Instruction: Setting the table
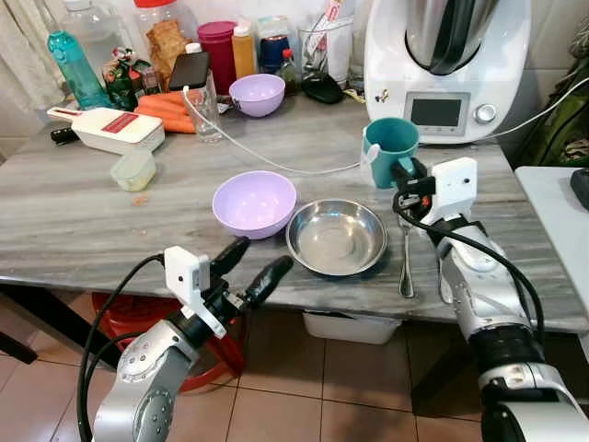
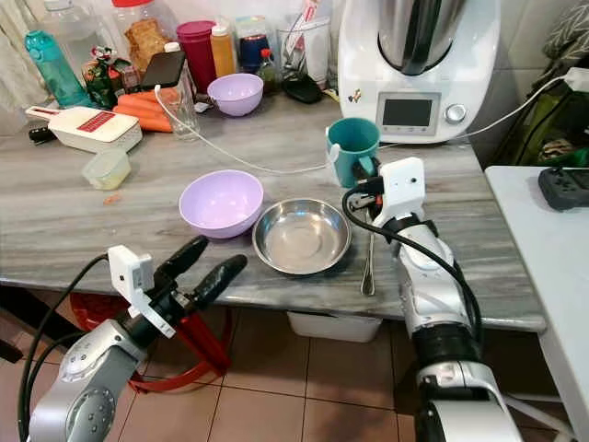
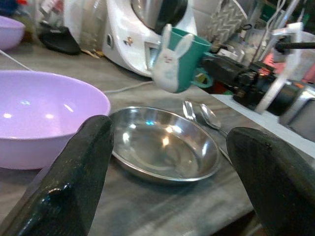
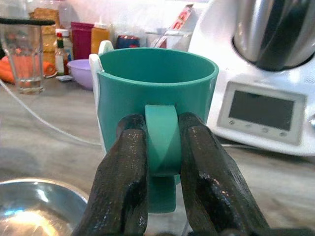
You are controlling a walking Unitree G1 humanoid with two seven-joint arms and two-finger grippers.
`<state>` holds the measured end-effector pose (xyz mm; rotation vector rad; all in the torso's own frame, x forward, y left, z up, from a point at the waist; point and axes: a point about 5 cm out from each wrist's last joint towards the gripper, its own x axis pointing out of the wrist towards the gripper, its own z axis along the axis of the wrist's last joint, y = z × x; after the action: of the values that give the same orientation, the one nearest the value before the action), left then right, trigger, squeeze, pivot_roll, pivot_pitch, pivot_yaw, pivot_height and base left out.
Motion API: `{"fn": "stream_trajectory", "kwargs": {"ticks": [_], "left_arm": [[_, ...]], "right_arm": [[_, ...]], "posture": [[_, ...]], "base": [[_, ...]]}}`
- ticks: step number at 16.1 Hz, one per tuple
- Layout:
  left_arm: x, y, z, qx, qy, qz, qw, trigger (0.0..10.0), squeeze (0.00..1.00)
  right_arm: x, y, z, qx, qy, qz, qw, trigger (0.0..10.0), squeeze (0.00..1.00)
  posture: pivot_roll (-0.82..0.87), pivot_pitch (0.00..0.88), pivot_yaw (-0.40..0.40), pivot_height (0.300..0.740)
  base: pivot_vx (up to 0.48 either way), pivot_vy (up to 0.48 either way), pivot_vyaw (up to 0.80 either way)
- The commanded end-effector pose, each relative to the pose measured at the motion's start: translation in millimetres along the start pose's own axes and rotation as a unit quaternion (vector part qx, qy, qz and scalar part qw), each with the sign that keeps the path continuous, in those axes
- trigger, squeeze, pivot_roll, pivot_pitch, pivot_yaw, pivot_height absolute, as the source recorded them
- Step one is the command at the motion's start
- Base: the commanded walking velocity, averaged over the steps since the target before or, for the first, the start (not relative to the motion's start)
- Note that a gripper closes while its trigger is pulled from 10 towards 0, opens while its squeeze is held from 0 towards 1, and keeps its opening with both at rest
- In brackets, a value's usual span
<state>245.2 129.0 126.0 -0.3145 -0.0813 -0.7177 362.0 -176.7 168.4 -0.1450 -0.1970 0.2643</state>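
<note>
My right gripper [image 1: 406, 175] is clamped on the teal mug's [image 1: 391, 150] handle at centre right of the frame. Behind it, upper right, the white kitchen machine [image 1: 448, 69] blocks any push back. A white cable [image 1: 267, 161] runs across the counter [image 1: 64, 221] just left of the mug. Below the mug, the steel bowl [image 1: 336, 237] and the spoon [image 1: 406, 258] sit close together; the lilac bowl [image 1: 254, 203] touches the steel one. I see bare counter at left centre. Upper left is crowded: slicer [image 1: 108, 128], glass [image 1: 201, 106], bottles [image 1: 242, 48]. My left gripper [image 1: 248, 267], fingers apart, hangs off the front edge, bottom centre-left.
</note>
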Motion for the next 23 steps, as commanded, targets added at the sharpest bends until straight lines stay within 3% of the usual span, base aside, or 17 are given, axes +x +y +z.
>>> {"fn": "stream_trajectory", "kwargs": {"ticks": [1,14,15,16,23], "left_arm": [[-2.8,-1.9,2.3,0.001,0.004,-0.008,1.000,10.0,0.00],[-7.6,-6.8,3.5,-0.008,0.018,-0.020,1.000,10.0,0.00],[-8.1,-7.2,3.4,-0.008,0.019,-0.020,1.000,10.0,0.00],[-8.3,-7.5,3.3,-0.010,0.020,-0.021,1.000,10.0,0.00],[-3.2,-8.2,0.5,-0.021,0.025,-0.038,0.999,10.0,0.00]], "right_arm": [[5.0,3.9,3.7,0.005,-0.015,0.010,1.000,10.0,0.00],[7.3,12.3,-19.9,0.019,0.016,0.031,0.999,10.0,0.00],[7.7,11.3,-20.7,0.021,0.018,0.026,0.999,10.0,0.90],[8.1,10.0,-21.3,0.020,0.018,0.022,0.999,10.0,1.00],[6.8,5.5,-11.4,0.013,-0.015,0.011,1.000,10.0,1.00]], "posture": [[-0.07,0.102,0.085,0.740],[-0.05,0.119,0.091,0.740],[-0.04,0.122,0.092,0.740],[-0.04,0.122,0.092,0.740],[-0.06,0.100,0.089,0.740]], "base": [[0.000,0.000,0.00],[0.000,0.000,0.00],[0.000,0.000,0.00],[0.000,0.000,0.00],[0.000,0.000,0.00]]}}
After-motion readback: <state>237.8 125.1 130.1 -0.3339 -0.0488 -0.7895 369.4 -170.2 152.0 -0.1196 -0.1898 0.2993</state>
